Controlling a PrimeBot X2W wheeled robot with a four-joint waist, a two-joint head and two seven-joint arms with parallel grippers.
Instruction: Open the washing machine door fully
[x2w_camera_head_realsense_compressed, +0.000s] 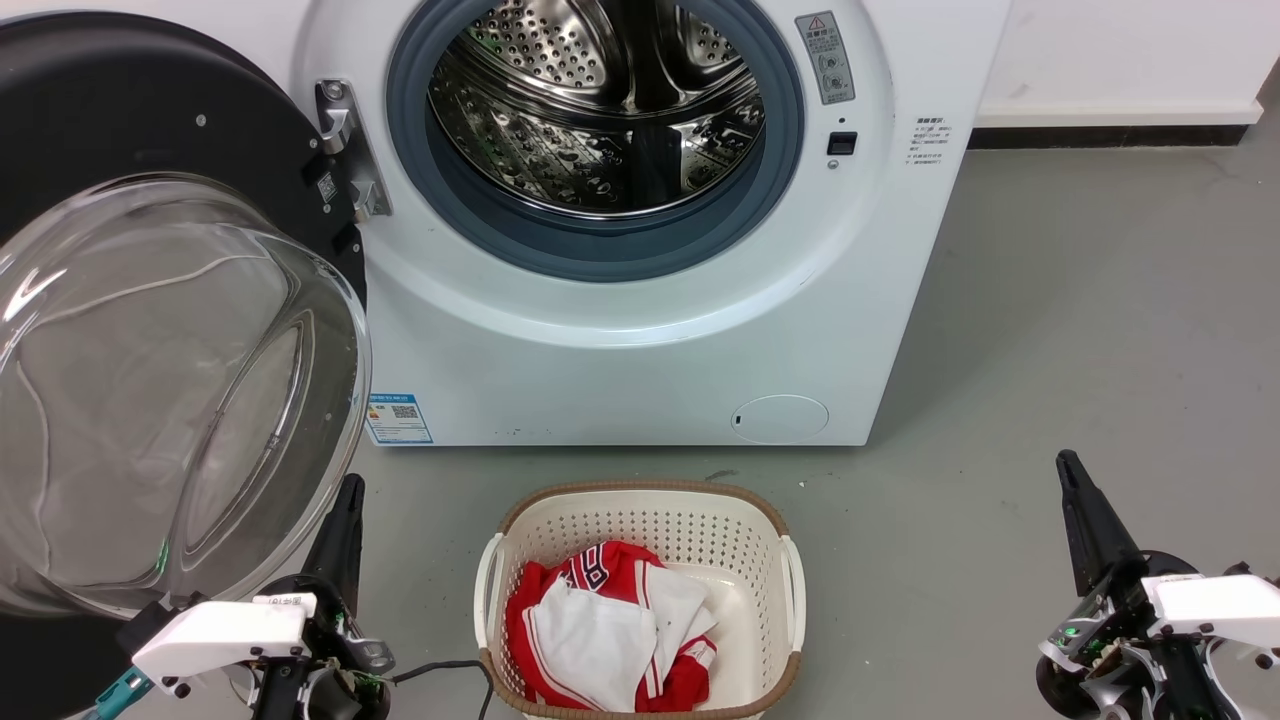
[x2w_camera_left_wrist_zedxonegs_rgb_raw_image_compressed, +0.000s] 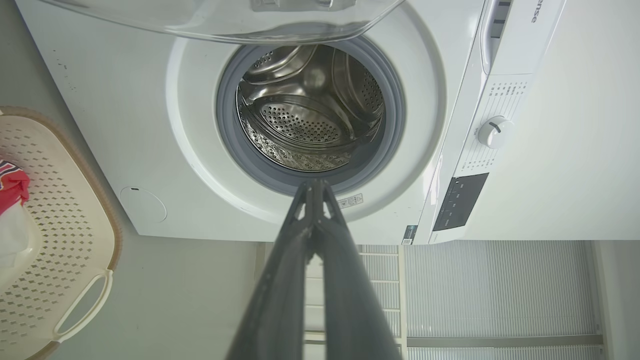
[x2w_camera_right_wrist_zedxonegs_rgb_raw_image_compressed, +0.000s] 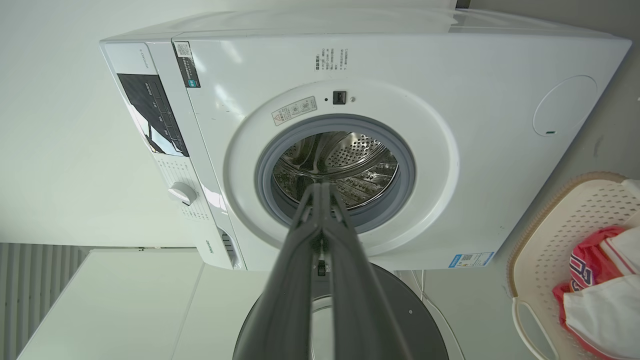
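Washing machine door stands wide open, left edge cropped.

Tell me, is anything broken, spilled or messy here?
Nothing stands out. The door is swung wide open and its glass looks whole. The clothes lie inside the basket, and none are on the floor.

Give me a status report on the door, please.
Left end effector shut, empty. Right end effector shut, empty. Washing machine door wide open. Laundry basket apart from door.
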